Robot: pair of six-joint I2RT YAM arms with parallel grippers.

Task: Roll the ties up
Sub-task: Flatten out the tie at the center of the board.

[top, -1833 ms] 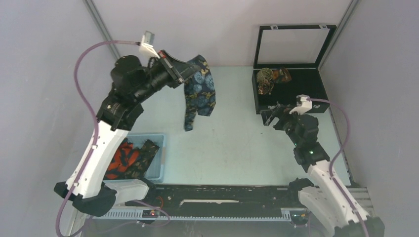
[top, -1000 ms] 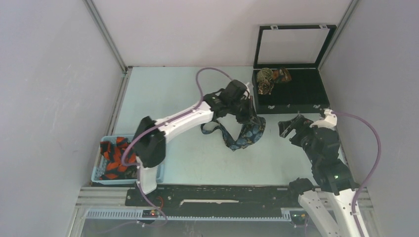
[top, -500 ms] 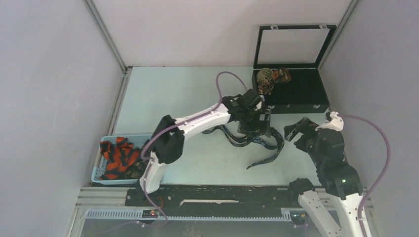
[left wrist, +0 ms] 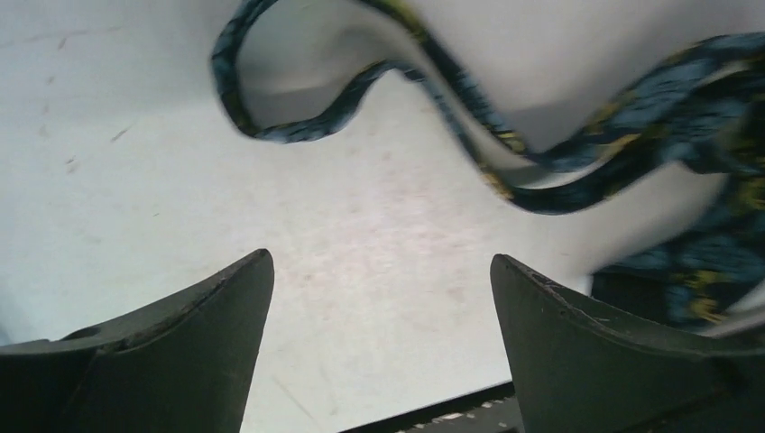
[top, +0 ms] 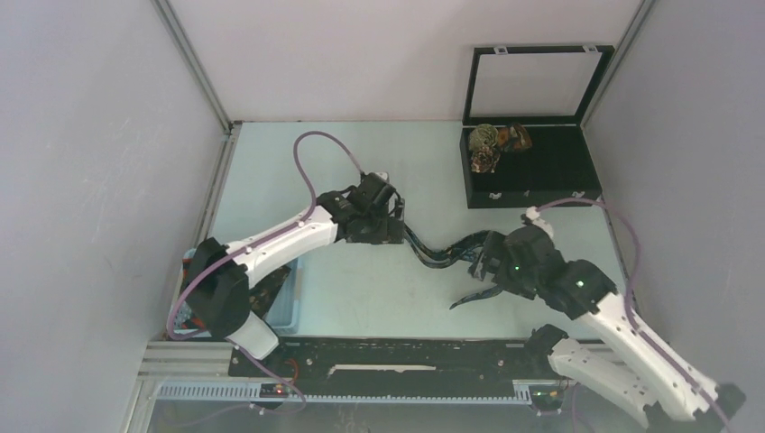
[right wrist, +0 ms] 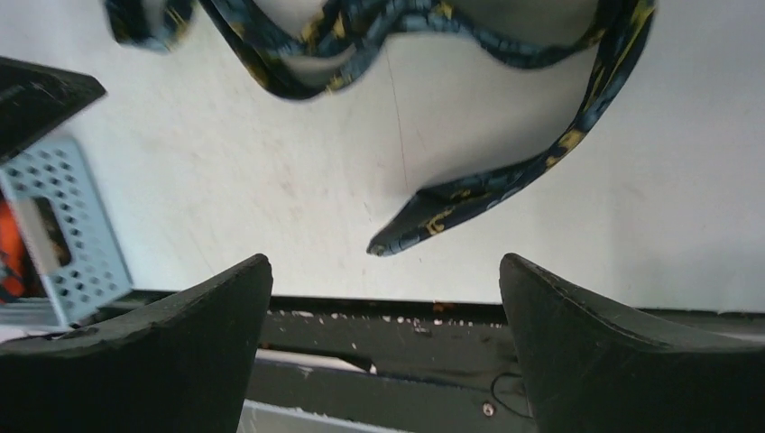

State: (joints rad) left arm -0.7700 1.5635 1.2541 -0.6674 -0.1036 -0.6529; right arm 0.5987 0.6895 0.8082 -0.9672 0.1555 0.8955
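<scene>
So the tie (top: 437,258) is being draped over the desk (top: 298,171), left fingers (left wrist: 180,343) and right fingers (right wrist: 586,343) being held open.

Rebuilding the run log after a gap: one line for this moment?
navy tie: unrolled, loose on table | left pincer: open, empty | right pincer: open, empty, near pointed end

Loose tie (top: 431,257) lies across the centre of the table (top: 298,171), its left end under the left gripper (left wrist: 381,262), its right part under the right gripper (right wrist: 383,262). Case (top: 550,167) stands at the far right, with rolled ties (top: 487,149) in its far-left corner. Bin (top: 289,293) sits at the near left, partly beneath the left arm.
</scene>
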